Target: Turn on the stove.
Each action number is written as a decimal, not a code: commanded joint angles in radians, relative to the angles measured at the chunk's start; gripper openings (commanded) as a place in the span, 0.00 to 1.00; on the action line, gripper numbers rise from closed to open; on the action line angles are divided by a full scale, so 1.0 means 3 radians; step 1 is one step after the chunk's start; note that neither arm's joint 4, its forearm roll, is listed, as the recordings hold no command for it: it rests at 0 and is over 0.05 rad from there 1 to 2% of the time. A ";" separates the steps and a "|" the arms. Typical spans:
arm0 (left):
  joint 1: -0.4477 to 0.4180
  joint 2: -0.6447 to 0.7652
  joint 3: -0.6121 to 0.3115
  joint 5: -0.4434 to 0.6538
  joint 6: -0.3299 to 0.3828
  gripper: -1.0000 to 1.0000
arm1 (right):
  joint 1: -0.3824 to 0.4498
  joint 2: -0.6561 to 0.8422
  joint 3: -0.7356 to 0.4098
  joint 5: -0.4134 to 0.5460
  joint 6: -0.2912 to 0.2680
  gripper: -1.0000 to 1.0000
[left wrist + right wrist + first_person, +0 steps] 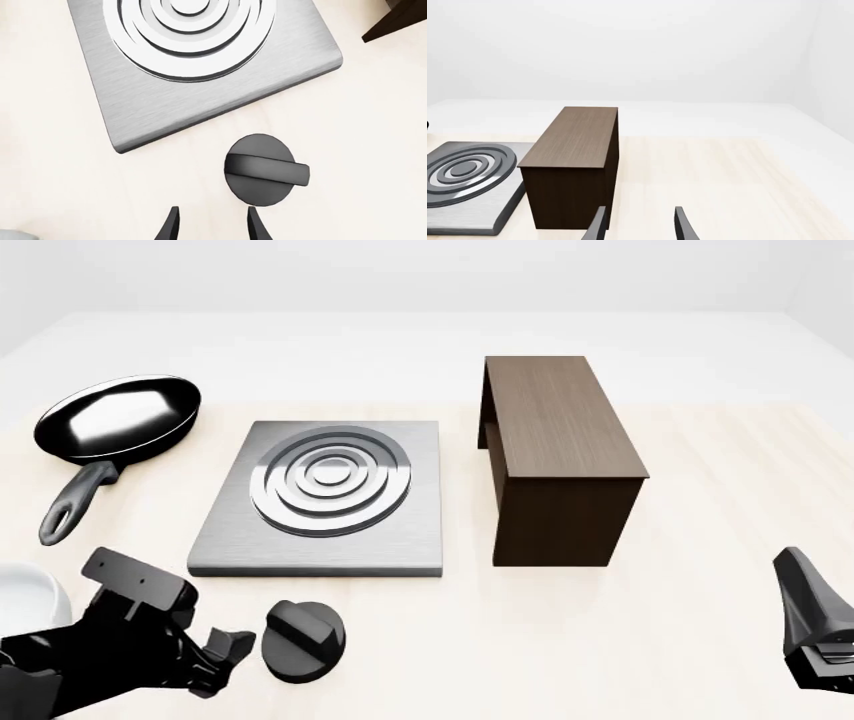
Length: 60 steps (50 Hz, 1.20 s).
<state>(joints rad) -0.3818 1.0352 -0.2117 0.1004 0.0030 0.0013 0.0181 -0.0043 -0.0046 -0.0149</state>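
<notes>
The stove [320, 540] is a flat brushed-grey plate with raised silver rings, lying left of the table's middle; it also shows in the left wrist view [200, 100] and the right wrist view [467, 215]. Its black round knob [304, 640] sits on the table just in front of the plate, its ridge turned slightly off level in the left wrist view [263, 170]. My left gripper [230, 660] is open and empty, just left of the knob and not touching it; its fingertips [175, 220] stop short of the knob. My right gripper [801, 590] is open and empty at the front right [640, 220].
A shiny black frying pan [120, 420] lies at the far left, handle toward me. A dark brown wooden stand [561, 455] stands right of the stove, between it and the right arm [570, 170]. A white rounded object [20, 605] sits at the left edge.
</notes>
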 commanded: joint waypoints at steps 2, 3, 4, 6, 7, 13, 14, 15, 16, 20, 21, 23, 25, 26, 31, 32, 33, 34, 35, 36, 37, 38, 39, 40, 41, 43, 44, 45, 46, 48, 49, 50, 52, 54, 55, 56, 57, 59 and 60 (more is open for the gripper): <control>0.0637 -0.0210 -0.0239 0.0160 0.0280 1.00 | 0.0000 -0.0001 0.0000 0.0000 0.0001 1.00; 0.0701 -0.0167 -0.0263 0.0114 0.0300 1.00 | 0.0000 0.0001 0.0000 0.0000 0.0000 1.00; 0.0759 -0.0145 -0.0288 0.0081 0.0320 1.00 | 0.0000 0.0000 0.0000 0.0000 0.0001 1.00; 0.0844 -0.0063 -0.0346 0.0028 0.0312 1.00 | 0.0000 0.0000 0.0000 0.0000 0.0000 1.00; 0.0880 -0.0083 -0.0353 0.0018 0.0340 1.00 | 0.0000 0.0000 0.0000 0.0000 0.0001 1.00; 0.1099 0.0075 -0.0550 -0.0058 0.0380 1.00 | 0.0000 0.0000 0.0000 0.0000 0.0000 1.00; 0.1141 0.0031 -0.0581 -0.0051 0.0406 1.00 | -0.0001 -0.0001 0.0000 0.0000 0.0000 1.00; 0.1141 0.0030 -0.0581 -0.0050 0.0406 1.00 | -0.0001 -0.0001 0.0000 0.0000 0.0000 1.00; 0.1202 -0.0037 -0.0653 -0.0030 0.0420 1.00 | 0.0000 -0.0001 0.0000 0.0001 0.0000 1.00; 0.1415 -0.0056 -0.0930 0.0004 0.0450 1.00 | -0.0001 0.0000 0.0000 0.0000 -0.0001 1.00; 0.1451 -0.0042 -0.1012 0.0034 0.0418 1.00 | 0.0000 -0.0001 0.0000 0.0000 0.0000 1.00; 0.1472 -0.0022 -0.1092 0.0079 0.0396 1.00 | 0.0000 0.0000 0.0000 0.0000 0.0000 1.00; 0.1546 -0.0115 -0.1149 0.0093 0.0434 1.00 | 0.0000 -0.0001 0.0000 0.0001 0.0000 1.00; 0.1550 -0.0107 -0.1163 0.0102 0.0419 1.00 | 0.0000 0.0000 0.0000 0.0000 0.0000 1.00; 0.1729 -0.0181 -0.1211 0.0022 0.0476 1.00 | 0.0000 0.0001 0.0000 0.0000 0.0000 1.00; 0.1799 -0.0202 -0.1244 -0.0010 0.0480 1.00 | 0.0000 0.0001 0.0000 0.0000 0.0000 1.00; 0.1852 -0.0218 -0.1259 -0.0038 0.0490 1.00 | 0.0001 0.0001 0.0000 -0.0001 0.0000 1.00; 0.1917 -0.0238 -0.1288 -0.0071 0.0491 1.00 | -0.0001 -0.0001 0.0000 0.0000 0.0000 1.00; 0.1959 -0.0267 -0.1310 -0.0096 0.0503 1.00 | 0.0001 0.0001 0.0000 0.0000 0.0000 1.00; 0.1986 -0.0263 -0.1346 -0.0086 0.0489 1.00 | 0.0000 0.0001 0.0000 -0.0001 0.0000 1.00; 0.2021 -0.0288 -0.1372 -0.0094 0.0499 1.00 | 0.0001 0.0000 0.0000 0.0000 0.0000 1.00; 0.2048 -0.0334 -0.1382 -0.0107 0.0510 1.00 | 0.0000 0.0000 0.0000 0.0000 -0.0001 1.00; 0.2079 -0.0336 -0.1433 -0.0087 0.0492 1.00 | 0.0000 0.0000 0.0000 0.0000 0.0000 1.00; 0.2111 -0.0301 -0.1490 -0.0057 0.0466 1.00 | 0.0000 0.0000 0.0000 0.0000 0.0000 1.00; 0.2111 -0.0300 -0.1490 -0.0056 0.0466 1.00 | 0.0000 0.0000 0.0000 0.0000 0.0000 1.00; 0.2282 -0.0304 -0.1601 -0.0074 0.0445 1.00 | 0.0000 0.0000 0.0000 0.0000 0.0000 1.00; 0.2356 -0.0303 -0.1667 -0.0071 0.0397 1.00 | -0.0001 -0.0002 0.0000 0.0001 0.0000 1.00; 0.2382 -0.0315 -0.1687 -0.0076 0.0389 1.00 | -0.0001 -0.0001 0.0000 0.0000 0.0000 1.00; 0.2475 -0.0346 -0.1747 -0.0086 0.0347 1.00 | 0.0000 0.0000 0.0000 0.0000 0.0000 1.00; 0.2560 -0.0389 -0.1813 -0.0083 0.0293 1.00 | 0.0000 -0.0001 0.0000 0.0000 0.0000 1.00; 0.2584 -0.0423 -0.1838 -0.0081 0.0278 1.00 | 0.0000 -0.0001 0.0000 0.0000 0.0000 1.00; 0.2584 -0.0423 -0.1838 -0.0081 0.0278 1.00 | 0.0000 0.0001 0.0000 0.0000 0.0000 1.00; 0.2693 -0.0604 -0.1870 -0.0127 0.0219 1.00 | 0.0000 0.0000 0.0000 0.0000 0.0000 1.00; 0.2704 -0.0620 -0.1909 -0.0105 0.0185 1.00 | 0.0000 0.0001 0.0000 -0.0001 0.0000 1.00; 0.2708 -0.0620 -0.1916 -0.0102 0.0183 1.00 | 0.0001 0.0000 0.0000 0.0000 0.0000 1.00; 0.2702 -0.0650 -0.1914 -0.0112 0.0168 1.00 | 0.0000 0.0000 0.0000 0.0000 0.0000 1.00; 0.2694 -0.0714 -0.1885 -0.0150 0.0191 1.00 | 0.0000 0.0001 0.0000 0.0000 -0.0001 1.00; 0.2702 -0.0878 -0.1824 -0.0210 0.0209 1.00 | 0.0000 0.0000 0.0000 0.0000 -0.0001 1.00; 0.2689 -0.0880 -0.1832 -0.0187 0.0196 1.00 | 0.0000 -0.0001 0.0000 0.0000 0.0000 1.00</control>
<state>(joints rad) 0.3714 0.8651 -0.7359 0.0653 0.0835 0.0013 0.0181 -0.0043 -0.0046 -0.0149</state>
